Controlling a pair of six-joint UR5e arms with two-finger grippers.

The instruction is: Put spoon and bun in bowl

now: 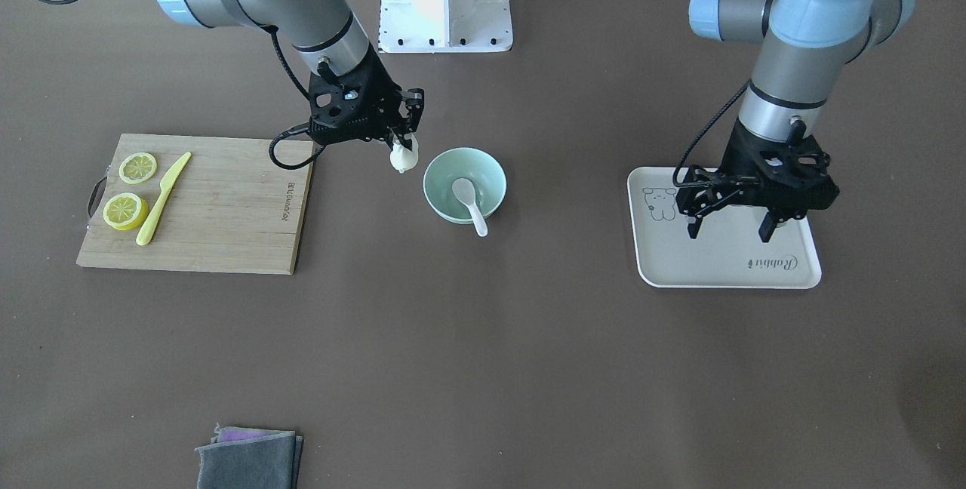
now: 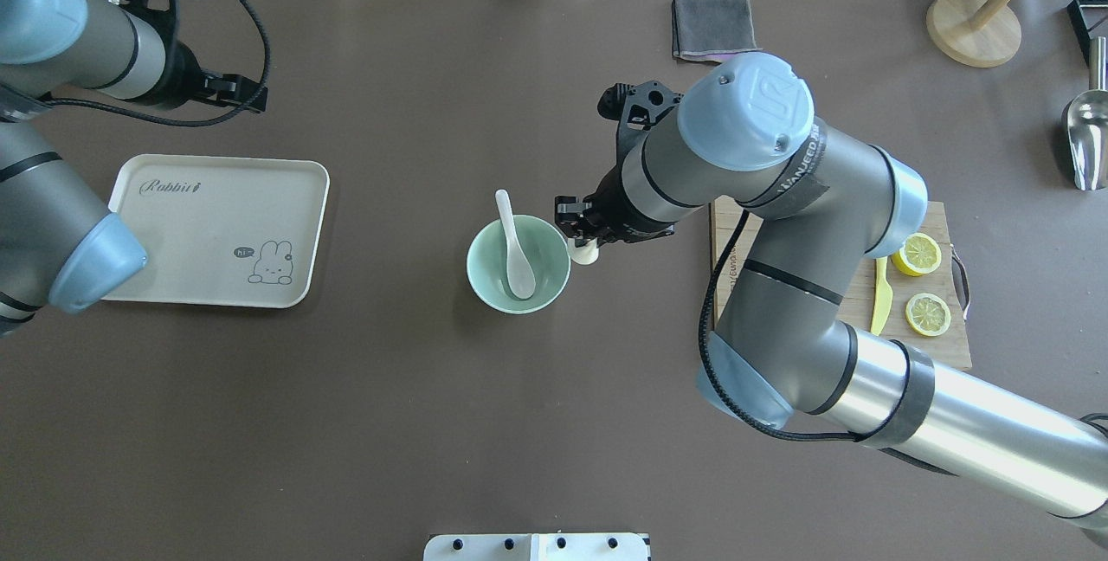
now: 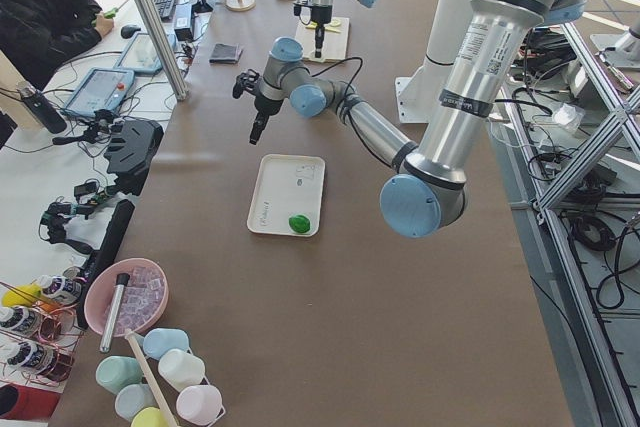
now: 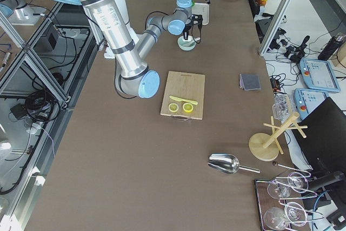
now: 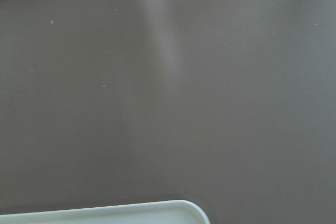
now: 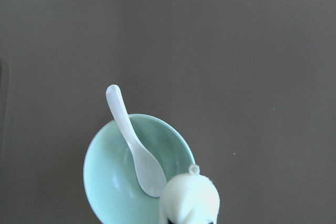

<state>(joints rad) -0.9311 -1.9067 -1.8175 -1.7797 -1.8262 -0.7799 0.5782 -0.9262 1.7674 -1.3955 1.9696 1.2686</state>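
Seen from overhead, my left claw (image 1: 730, 229) hangs released just beyond the cream rabbit tray (image 2: 216, 197). The glossy white soup spoon (image 2: 517, 249) lies in the round mint-green bowl (image 2: 545, 236). At its 3 o'clock my right claw (image 2: 582, 239) grips the pleated white steamed bun (image 2: 587, 254), not yet in.

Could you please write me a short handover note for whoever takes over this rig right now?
Right gripper: shut on the bun, held in the air close beside the bowl, not in it.
Left gripper: open and empty, just beyond the tray.
Spoon: scoop in the bowl, handle leaning over the rim.
Done: spoon is in.
Left: carry the bun over the bowl and release it.
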